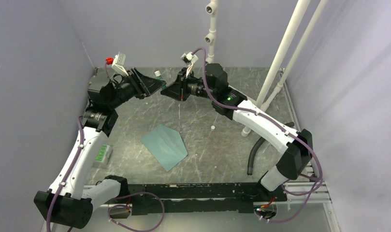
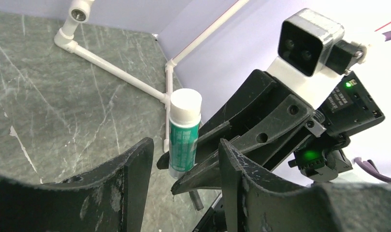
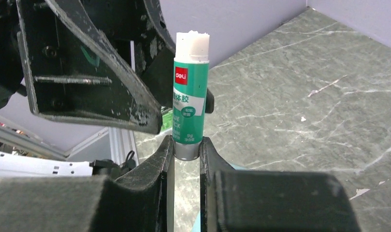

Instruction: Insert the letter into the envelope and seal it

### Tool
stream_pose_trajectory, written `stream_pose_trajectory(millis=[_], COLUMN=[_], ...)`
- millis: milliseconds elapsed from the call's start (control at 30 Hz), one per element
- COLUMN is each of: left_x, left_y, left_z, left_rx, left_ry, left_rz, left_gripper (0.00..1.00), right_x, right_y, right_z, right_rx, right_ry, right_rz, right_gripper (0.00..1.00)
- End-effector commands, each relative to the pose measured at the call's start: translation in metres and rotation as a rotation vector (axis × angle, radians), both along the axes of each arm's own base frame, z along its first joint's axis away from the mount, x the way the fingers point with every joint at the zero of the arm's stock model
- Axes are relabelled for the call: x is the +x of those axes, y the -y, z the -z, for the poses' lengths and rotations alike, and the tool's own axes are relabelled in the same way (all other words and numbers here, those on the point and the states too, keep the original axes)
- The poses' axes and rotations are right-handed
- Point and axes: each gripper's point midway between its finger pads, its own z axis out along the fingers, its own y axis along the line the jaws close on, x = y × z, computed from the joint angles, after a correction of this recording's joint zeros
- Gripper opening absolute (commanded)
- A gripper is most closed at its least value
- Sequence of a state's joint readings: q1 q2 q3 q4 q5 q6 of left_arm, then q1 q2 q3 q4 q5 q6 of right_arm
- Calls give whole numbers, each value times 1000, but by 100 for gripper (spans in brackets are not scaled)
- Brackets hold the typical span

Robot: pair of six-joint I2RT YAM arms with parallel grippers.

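The teal envelope [image 1: 164,146] lies flat on the table's middle, with neither gripper near it. No letter is in view. Both grippers meet in the air at the back of the table. My right gripper [image 3: 187,145] is shut on the base of an upright green glue stick [image 3: 190,106] whose white glue is exposed at the top. My left gripper [image 2: 184,150] stands open, its fingers either side of the glue stick [image 2: 184,135] without touching it. From above, the stick's top [image 1: 158,74] shows between the left gripper [image 1: 154,86] and the right gripper [image 1: 166,90].
A small green-and-white packet [image 1: 102,154] lies by the left arm. A small white piece [image 1: 212,127] sits right of the envelope. White pipes [image 1: 280,58] rise at the back right, and a dark hose [image 1: 253,154] lies near the right arm.
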State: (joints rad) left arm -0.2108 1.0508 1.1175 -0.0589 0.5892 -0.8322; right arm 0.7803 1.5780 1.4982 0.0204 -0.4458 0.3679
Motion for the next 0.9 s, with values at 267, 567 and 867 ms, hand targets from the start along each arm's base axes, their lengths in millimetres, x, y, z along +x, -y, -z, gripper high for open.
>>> stream_pose_trajectory(millis=[267, 567, 867], left_x=[-19, -38, -41], left_y=[16, 22, 26], left_z=[-31, -30, -38], left_rx=[-46, -36, -122], left_ry=[214, 294, 296], left_rz=[171, 273, 312], left_gripper=[50, 42, 57], right_x=[-35, -33, -41], right_y=[13, 29, 38], right_z=[-41, -56, -51], right_rx=[114, 208, 198], right_ry=[15, -46, -50], right_rz=[-140, -160, -240], right_gripper=[0, 0, 0])
